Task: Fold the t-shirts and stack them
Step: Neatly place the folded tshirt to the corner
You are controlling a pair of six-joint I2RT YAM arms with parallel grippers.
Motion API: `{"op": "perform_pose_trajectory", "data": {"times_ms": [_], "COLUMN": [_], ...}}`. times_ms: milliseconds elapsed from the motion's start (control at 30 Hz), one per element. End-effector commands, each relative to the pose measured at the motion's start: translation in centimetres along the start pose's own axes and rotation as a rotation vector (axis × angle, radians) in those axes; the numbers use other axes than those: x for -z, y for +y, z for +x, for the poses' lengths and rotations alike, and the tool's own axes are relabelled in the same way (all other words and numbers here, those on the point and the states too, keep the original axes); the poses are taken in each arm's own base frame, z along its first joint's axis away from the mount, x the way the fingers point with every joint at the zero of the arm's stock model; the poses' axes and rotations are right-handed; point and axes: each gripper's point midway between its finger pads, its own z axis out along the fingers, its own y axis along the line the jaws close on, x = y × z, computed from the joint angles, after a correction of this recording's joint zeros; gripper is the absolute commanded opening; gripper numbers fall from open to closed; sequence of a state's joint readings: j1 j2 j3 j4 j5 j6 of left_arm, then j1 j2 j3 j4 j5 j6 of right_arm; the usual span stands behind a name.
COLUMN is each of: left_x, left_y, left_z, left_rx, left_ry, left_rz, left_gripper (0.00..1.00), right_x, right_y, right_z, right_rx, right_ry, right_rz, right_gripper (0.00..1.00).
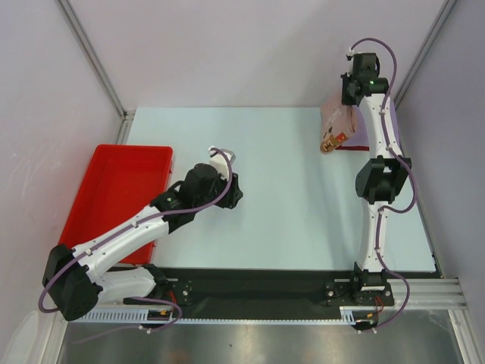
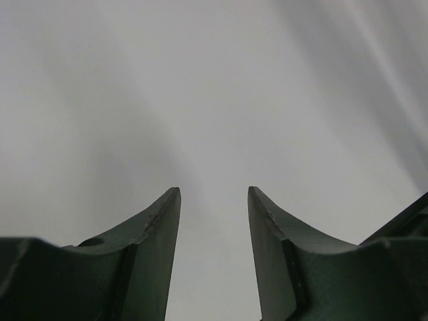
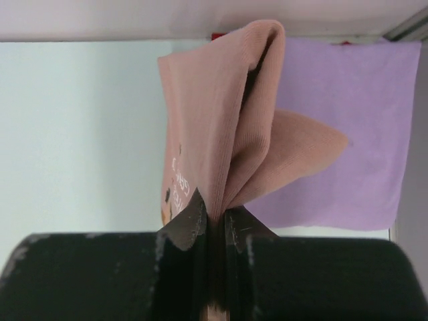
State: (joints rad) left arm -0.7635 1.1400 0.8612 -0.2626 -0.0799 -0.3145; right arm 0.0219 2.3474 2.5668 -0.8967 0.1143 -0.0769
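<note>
My right gripper (image 3: pixel 215 212) is shut on the dusty-pink t-shirt (image 3: pixel 221 127), which hangs bunched from its jaws above the folded lavender t-shirt (image 3: pixel 348 127) at the table's far right corner. From above, the pink shirt (image 1: pixel 337 125) hangs below the raised right gripper (image 1: pixel 350 89), its print at the lower end. A thin red edge (image 1: pixel 350 146) shows beside the arm. My left gripper (image 2: pixel 214 194) is open and empty, pointing at bare table near the middle-left (image 1: pixel 227 178).
A red plastic tray (image 1: pixel 114 197) sits at the table's left side, beside the left arm. Walls close in at the back and both sides. The pale table (image 1: pixel 288 212) stretches between the arms.
</note>
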Motion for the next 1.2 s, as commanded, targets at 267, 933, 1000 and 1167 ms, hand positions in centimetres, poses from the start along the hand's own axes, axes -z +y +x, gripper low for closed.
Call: {"op": "perform_pose_trajectory", "data": {"times_ms": [267,933,1000,1167], "left_x": [0.9,0.5,0.4,0.5], "left_y": [-0.1,0.0,-0.1,-0.3], "left_z": [1.7,3.0,3.1,2.8], "left_rx": [0.026,0.021,0.024,0.033], "left_ry": [0.043,0.084,0.086,0.073], "left_rz": [0.016,0.024,0.026,0.038], "left_gripper": [0.49,0.49,0.49,0.49], "right_x": [2.8,5.3,6.1,7.2], "right_y": [-1.6,-4.2,-3.5,-1.9], "right_z": [-9.5,-8.6,-8.8,-9.9], "right_rx": [0.025,0.025,0.028,0.001], "right_ry": [-0.337,-0.304,-0.310,-0.342], "right_rz": [-0.047,-0.072,-0.086,-0.151], "right_gripper": [0.00,0.00,0.00,0.00]}}
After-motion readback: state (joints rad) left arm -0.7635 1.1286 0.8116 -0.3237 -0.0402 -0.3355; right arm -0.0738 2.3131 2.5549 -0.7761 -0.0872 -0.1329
